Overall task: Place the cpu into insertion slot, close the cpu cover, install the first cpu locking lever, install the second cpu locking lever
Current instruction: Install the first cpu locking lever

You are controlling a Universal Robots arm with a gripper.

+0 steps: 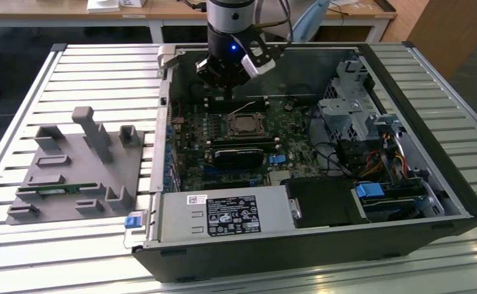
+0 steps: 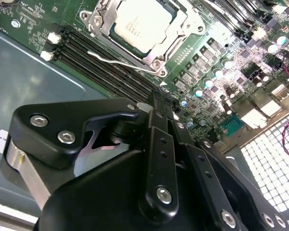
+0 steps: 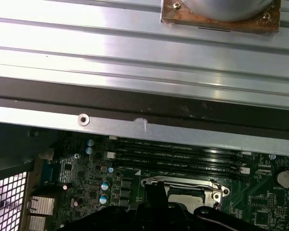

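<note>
- The fingers [image 2: 159, 139] are closed against each other at the tips and grasp nothing; the gripper [image 2: 157, 96] hangs above the motherboard [image 2: 29, 17], just off the row of memory slots [image 2: 103, 65], touching none of them
- In the exterior view the gripper [image 1: 224, 86] sits in the upper middle of the frame, inside the open computer case [image 1: 435, 141], near its far wall; it is apart from the socket, which lies just below it in the picture
- The cpu [image 2: 142, 24] is seated flat in its socket; its dull silver top shows at the centre of the exterior view [image 1: 243, 127]
- The cpu cover [image 2: 176, 42] lies down around the chip, its open middle framing the metal top
- One thin wire locking lever [image 2: 118, 61] runs along the socket edge on the memory-slot side and stands clear of the cover; in the exterior view it rises as a pale line [image 1: 243, 109] above the socket; I cannot tell how the other lever stands
- A black rectangular module [image 1: 238, 156] lies just below the socket in the exterior view; the power supply [image 1: 222, 214] fills the case's lower middle
- At the exterior view's left a grey fixture tray [image 1: 75, 165] rests on the slatted table [image 1: 99, 67], just beside the case
</note>
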